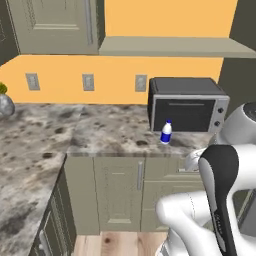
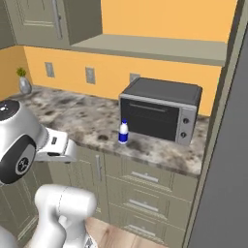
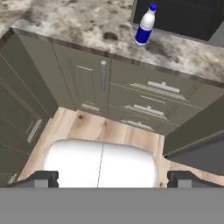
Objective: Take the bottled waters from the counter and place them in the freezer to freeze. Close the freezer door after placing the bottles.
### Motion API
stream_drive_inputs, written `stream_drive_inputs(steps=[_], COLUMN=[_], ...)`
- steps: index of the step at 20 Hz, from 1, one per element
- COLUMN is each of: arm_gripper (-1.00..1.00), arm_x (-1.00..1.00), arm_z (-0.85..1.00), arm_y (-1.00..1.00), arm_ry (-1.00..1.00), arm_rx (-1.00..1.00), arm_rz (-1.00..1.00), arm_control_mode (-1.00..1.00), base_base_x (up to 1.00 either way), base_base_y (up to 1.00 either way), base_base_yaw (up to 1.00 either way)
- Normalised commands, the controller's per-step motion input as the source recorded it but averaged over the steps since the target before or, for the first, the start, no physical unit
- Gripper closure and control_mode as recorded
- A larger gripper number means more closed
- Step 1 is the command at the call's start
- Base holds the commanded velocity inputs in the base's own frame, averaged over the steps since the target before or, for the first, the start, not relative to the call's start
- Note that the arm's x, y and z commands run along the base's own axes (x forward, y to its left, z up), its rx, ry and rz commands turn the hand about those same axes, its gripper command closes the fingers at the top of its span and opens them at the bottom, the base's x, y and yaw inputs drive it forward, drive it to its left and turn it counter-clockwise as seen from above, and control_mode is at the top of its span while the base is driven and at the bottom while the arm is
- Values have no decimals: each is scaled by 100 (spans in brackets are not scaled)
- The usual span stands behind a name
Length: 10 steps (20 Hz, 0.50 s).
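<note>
The arm [image 1: 200,210] is made of glossy white, rounded shells, thick as pipes and swelling at each bend. One link carries a long black band [image 1: 222,195] down its face, narrowing to a strip with faint small lettering near its lower end. Another joint ends in a dark round cap [image 2: 19,162] marked with a small pale emblem. A boxy white block [image 2: 57,145] beside it bears a small dark mark. The finger tips [image 3: 41,178] are small dark-grey blocks.
</note>
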Motion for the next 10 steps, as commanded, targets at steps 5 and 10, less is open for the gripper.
stream_drive_inputs(steps=[5,10], arm_gripper=[-100,-100], arm_x=[0,0], arm_z=[0,0], arm_y=[0,0], arm_ry=[0,0], arm_rx=[0,0], arm_rz=[0,0], arm_control_mode=[100,100], base_base_x=[32,24], base_base_y=[60,20], base_base_yaw=[6,1])
